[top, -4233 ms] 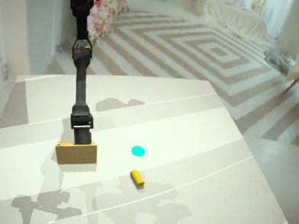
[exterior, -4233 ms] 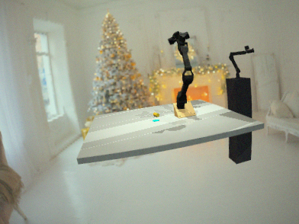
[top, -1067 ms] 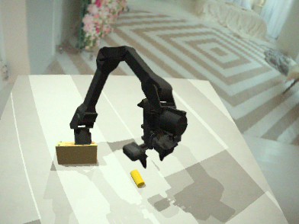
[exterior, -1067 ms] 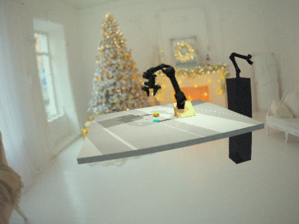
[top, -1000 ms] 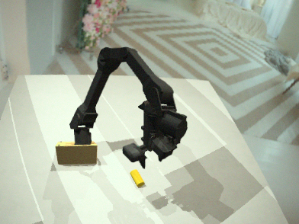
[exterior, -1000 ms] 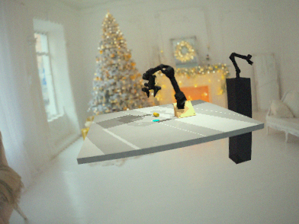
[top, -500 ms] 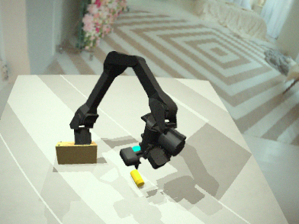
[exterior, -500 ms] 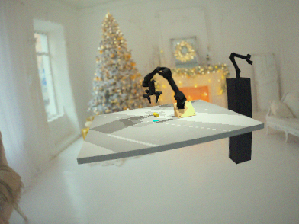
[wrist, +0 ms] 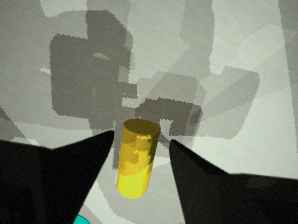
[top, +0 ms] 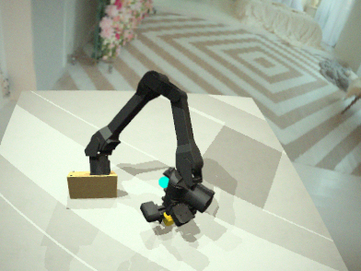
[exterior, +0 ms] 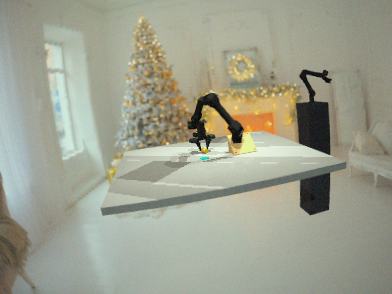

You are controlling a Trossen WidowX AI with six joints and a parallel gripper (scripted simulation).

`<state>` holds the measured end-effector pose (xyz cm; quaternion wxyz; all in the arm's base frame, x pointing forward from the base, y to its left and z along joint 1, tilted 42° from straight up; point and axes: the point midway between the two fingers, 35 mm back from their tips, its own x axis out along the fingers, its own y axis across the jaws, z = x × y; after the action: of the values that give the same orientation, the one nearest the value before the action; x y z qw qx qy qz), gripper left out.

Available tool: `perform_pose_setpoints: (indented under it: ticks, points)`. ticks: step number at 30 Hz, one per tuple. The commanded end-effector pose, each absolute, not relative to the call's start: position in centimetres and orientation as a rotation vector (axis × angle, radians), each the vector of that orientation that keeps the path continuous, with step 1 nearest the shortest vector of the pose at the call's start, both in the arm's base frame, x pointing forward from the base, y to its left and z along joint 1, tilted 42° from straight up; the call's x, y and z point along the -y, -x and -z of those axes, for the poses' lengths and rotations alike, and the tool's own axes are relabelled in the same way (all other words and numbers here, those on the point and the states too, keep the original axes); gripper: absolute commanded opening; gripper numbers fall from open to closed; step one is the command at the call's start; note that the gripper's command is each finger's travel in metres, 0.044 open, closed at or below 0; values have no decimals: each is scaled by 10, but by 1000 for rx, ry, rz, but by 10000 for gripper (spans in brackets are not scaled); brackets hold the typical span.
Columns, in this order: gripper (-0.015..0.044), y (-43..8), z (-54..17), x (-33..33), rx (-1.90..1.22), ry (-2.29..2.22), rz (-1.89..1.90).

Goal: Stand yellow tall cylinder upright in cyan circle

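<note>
The yellow cylinder lies on its side on the table. In the wrist view it lies lengthwise between the fingers, with a gap on either side. My gripper points down over it and is partly open, its fingertips low beside the cylinder; it holds nothing. The cyan circle lies flat on the table a short way from the cylinder. The arm partly covers it in the top view, and only its edge shows in the wrist view.
The arm's base stands at a tan block on the table. Shadows of the arm fall around the cylinder. Another small arm stands on a black pedestal beyond the table.
</note>
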<state>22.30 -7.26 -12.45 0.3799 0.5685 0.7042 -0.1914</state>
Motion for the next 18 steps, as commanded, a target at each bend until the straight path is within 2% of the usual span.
perform_pose_setpoints:
  ticks: [1, 4, 18]
  points:
    - [178, -225, 125, 73, -1785, -1459, 490]
    - [105, -225, 125, 73, -1785, -1459, 490]
    - [105, -230, 106, 93, -1783, -1457, 493]
